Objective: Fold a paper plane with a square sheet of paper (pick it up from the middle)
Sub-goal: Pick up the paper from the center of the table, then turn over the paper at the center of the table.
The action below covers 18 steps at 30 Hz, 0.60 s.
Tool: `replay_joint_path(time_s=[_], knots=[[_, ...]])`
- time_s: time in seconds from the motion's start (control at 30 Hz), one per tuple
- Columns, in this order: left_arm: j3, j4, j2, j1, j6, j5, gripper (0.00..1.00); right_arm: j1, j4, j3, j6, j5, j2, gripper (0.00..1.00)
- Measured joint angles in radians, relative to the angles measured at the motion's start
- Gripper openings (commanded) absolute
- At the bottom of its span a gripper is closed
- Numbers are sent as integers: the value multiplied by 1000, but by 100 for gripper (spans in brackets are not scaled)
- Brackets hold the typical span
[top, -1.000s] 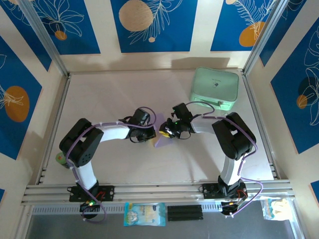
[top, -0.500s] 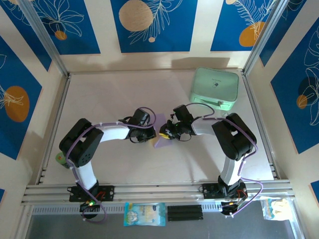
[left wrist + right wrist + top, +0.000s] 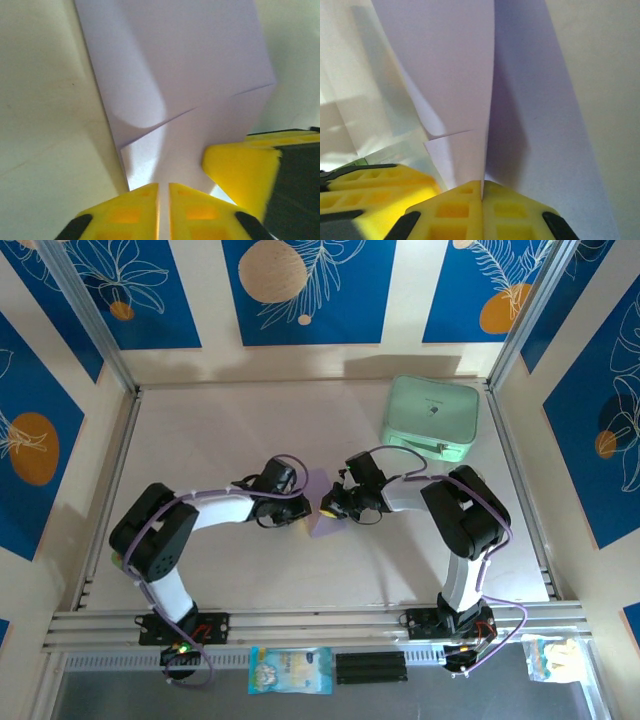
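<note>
**Speaker 1:** Where is the paper?

**Speaker 2:** The paper (image 3: 324,524) stands between the two grippers and touches both. Its lilac folds reach forward from the fingertips, over the table (image 3: 220,440).

**Speaker 1:** What are the grippers doing?

**Speaker 2:** The right gripper (image 3: 481,186) is pressed together on a raised crease, and the ridge runs straight ahead from its tips. The left gripper (image 3: 163,189) shows a thin slit between its fingers (image 3: 122,210), and the paper's near edge runs into that slit. Whether it truly grips cannot be told.

**Speaker 1:** How will the paper handle?

**Speaker 2:** It looks very light and thin. It is probably limp away from the creases and a little stiffer along the ridge. It would likely crumple or tear if the arms pulled apart, and it could slip from smooth pads. The safest hold seems to be the doubled centre ridge, close to the tips.

**Speaker 1:** What differs from a second ago?

**Speaker 2:** More lilac now shows on the far side of the grippers. The left arm's elbow has swung lower and outward. The right jaws, partly spread then, have come together.
</note>
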Motion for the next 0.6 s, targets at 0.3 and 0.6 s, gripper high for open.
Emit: replay_joint_path(time_s=[0.3,0.6], knots=[[-155,80,-229,79,-69,52,74,-20,10,0,-38,-10,-113,2],[-227,350,-303,85,-180,194,100,-96,112,0,33,-127,-245,2]])
